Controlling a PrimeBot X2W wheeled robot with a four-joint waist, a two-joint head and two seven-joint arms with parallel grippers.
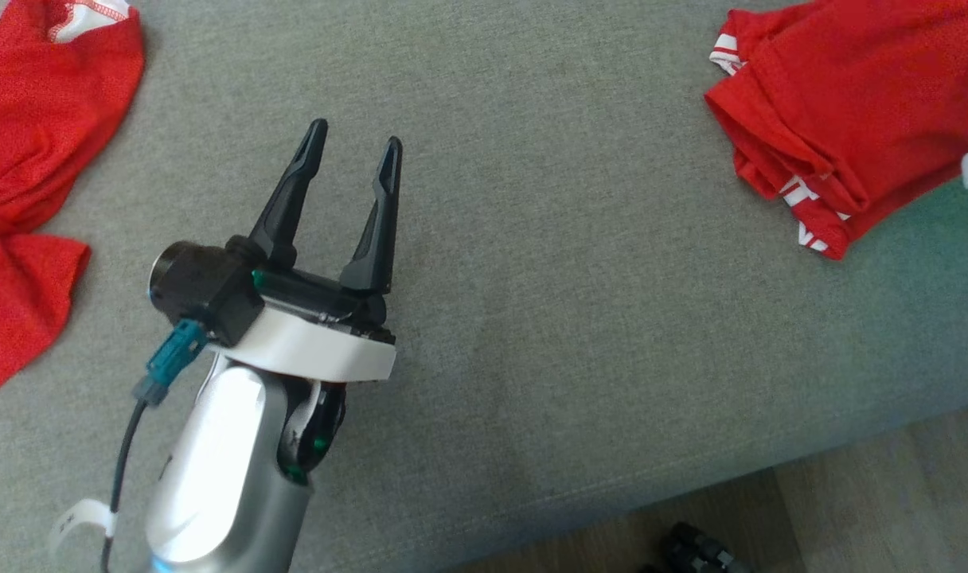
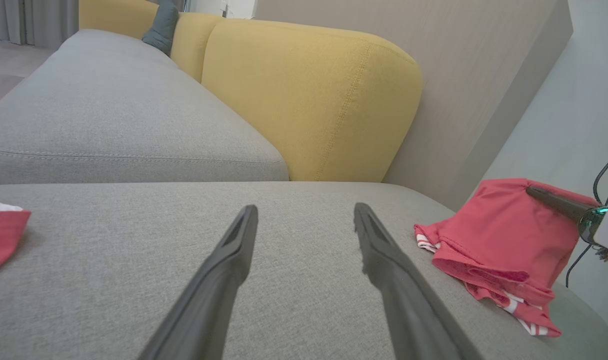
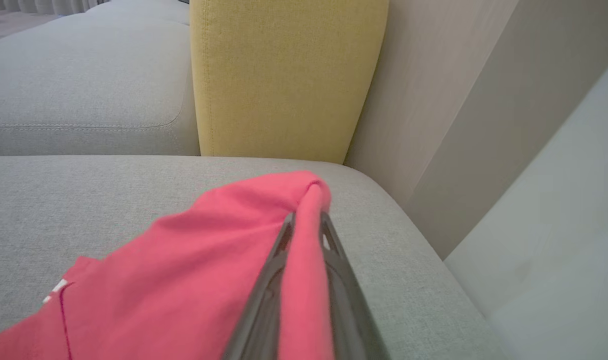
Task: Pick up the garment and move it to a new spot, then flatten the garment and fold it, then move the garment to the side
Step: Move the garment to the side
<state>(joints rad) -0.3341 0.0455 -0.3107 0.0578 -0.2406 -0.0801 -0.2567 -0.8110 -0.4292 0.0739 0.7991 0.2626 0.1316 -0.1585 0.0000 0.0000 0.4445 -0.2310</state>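
The garment (image 1: 858, 103) is a red top with white striped trim, lying folded in a bundle at the far right of the grey sofa seat (image 1: 571, 278). In the right wrist view my right gripper (image 3: 307, 216) is shut on a raised fold of the garment (image 3: 184, 260). The left wrist view shows the same grip from the side, one dark finger (image 2: 554, 200) lying along the top of the garment (image 2: 499, 235). My left gripper (image 1: 357, 134) hovers open over bare cushion, well left of the garment, with nothing between its fingers (image 2: 234, 250).
A second red garment (image 1: 30, 159) lies crumpled at the seat's left edge. Yellow back cushions (image 2: 309, 100) rise behind the seat, with a wall just right of them. The seat's front edge drops to a wooden floor (image 1: 850, 509), where a dark object (image 1: 695, 549) sits.
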